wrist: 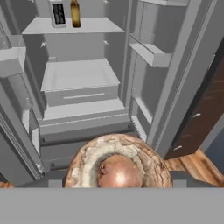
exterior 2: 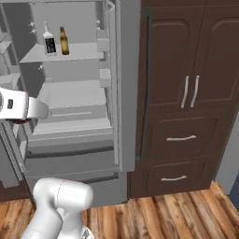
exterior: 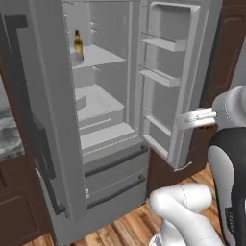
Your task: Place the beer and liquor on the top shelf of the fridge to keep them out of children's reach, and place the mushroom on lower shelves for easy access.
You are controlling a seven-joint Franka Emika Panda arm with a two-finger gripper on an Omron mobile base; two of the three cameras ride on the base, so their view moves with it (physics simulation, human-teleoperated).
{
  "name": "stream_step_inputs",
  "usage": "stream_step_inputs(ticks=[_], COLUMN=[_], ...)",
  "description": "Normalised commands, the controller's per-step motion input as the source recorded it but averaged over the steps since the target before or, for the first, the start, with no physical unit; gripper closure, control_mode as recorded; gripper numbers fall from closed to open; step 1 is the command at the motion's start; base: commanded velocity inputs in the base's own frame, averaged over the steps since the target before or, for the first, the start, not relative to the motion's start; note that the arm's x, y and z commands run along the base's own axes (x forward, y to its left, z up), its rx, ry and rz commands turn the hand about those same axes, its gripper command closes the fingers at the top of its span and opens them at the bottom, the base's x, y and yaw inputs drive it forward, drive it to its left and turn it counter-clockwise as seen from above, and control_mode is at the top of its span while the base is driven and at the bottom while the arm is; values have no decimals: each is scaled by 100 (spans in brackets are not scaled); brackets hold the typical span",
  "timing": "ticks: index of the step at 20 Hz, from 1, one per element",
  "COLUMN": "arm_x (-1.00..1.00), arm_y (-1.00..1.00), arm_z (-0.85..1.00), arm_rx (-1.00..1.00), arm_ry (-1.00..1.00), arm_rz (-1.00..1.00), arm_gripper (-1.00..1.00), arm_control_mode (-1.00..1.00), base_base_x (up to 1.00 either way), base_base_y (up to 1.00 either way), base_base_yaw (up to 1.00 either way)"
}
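The grey fridge [wrist: 188, 65] stands with both doors open. On its top shelf [wrist: 96, 27] the liquor [wrist: 57, 13] and the amber beer [wrist: 75, 13] stand upright side by side; both also show in the right base view, liquor [exterior 2: 49, 42] and beer [exterior 2: 64, 40]. The mushroom [wrist: 118, 164], tan with a reddish-brown centre, looms large at the bottom of the hand view, held in my gripper [wrist: 118, 177], which is shut on it. It hangs in front of the fridge, below and short of the lower shelves [wrist: 78, 74], which are bare.
The right fridge door [exterior: 178, 72] with its bins juts out beside my hand [exterior: 194, 117]. The left door [exterior: 48, 96] stands open on the other side. Two freezer drawers [exterior: 115, 178] sit below. Dark brown cabinets [exterior 2: 186, 93] stand to the right, over a wooden floor [exterior 2: 177, 214].
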Motion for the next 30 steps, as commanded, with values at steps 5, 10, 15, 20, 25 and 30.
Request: stream_step_inputs(ticks=[5,10,15,20,25,30], arm_x=[0,0,0,0,0,0], arm_y=[0,0,0,0,0,0], arm_z=[0,0,0,0,0,0], arm_rx=[0,0,0,0,0,0], arm_ry=[0,0,0,0,0,0], arm_rz=[0,0,0,0,0,0], arm_gripper=[100,100,100,100,100,100], arm_control_mode=[100,100,100,100,100,100], base_base_x=[12,13,18,24,35,58], base_base_y=[-12,-6,-23,-30,-37,-14], base_base_yaw=[27,32,30,28,20,7])
